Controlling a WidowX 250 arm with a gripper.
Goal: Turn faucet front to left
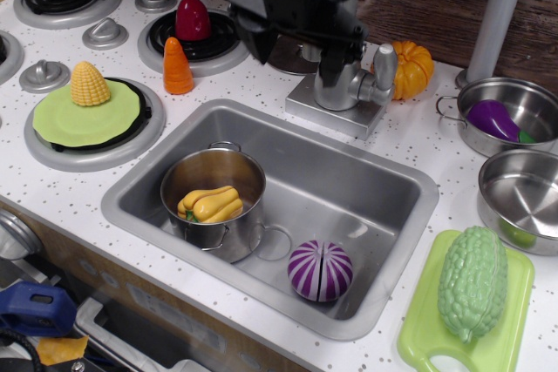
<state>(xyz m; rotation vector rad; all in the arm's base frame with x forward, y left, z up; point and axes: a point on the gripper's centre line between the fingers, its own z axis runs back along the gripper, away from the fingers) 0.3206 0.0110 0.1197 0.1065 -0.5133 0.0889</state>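
The matte silver faucet [338,84] stands on its square base plate [336,117] behind the sink, its side lever [384,65] pointing up to the right. Most of its spout is hidden behind my arm. My black gripper [295,51] hangs over the faucet's left side with its fingers spread apart. The left finger [258,44] is over the counter and the right finger [330,62] is right at the top of the faucet body. The jaws are open and hold nothing.
The sink [384,215] holds a steel pot [214,182] with yellow squash and a purple onion [320,270]. An orange pumpkin [414,67] sits right of the faucet, a carrot [177,67] and a red pepper [193,19] to its left. A grey pole [497,15] and two steel bowls [523,189] stand at the right.
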